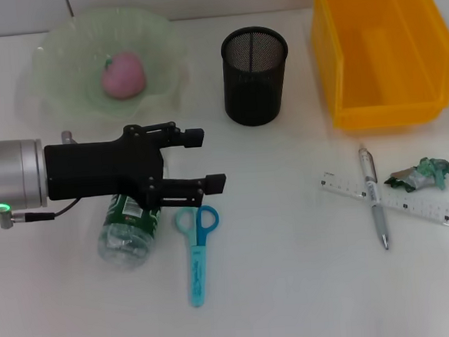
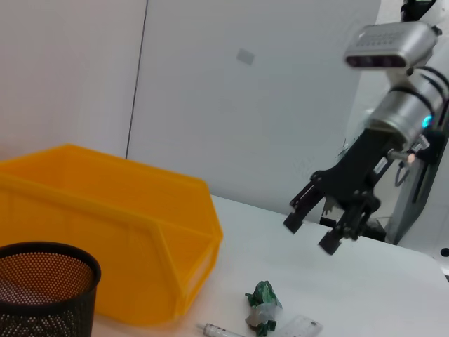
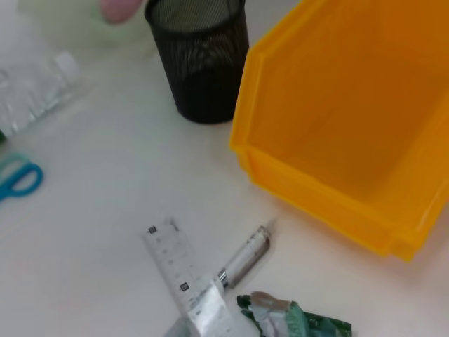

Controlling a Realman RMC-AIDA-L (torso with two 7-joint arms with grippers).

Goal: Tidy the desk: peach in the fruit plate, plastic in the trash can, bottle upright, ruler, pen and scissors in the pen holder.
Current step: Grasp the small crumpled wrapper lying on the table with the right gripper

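Pink peach (image 1: pixel 123 74), pale green plate (image 1: pixel 60 83), black mesh pen holder (image 1: pixel 254 75), yellow bin (image 1: pixel 385 95), blue scissors (image 1: pixel 197 251).

The left gripper (image 1: pixel 197 160) covers the upper part of the lying bottle (image 1: pixel 126 235) in the head view — its cap cannot be seen. The yellow bin (image 1: pixel 378 46) runs off the top edge there. In the right wrist view the scissors (image 3: pixel 17 180) are cut by the edge, and the peach (image 3: pixel 119 8) is a blurred sliver.

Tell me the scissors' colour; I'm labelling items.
Blue: light-blue handles and sheath on the scissors, clearest in the head view.
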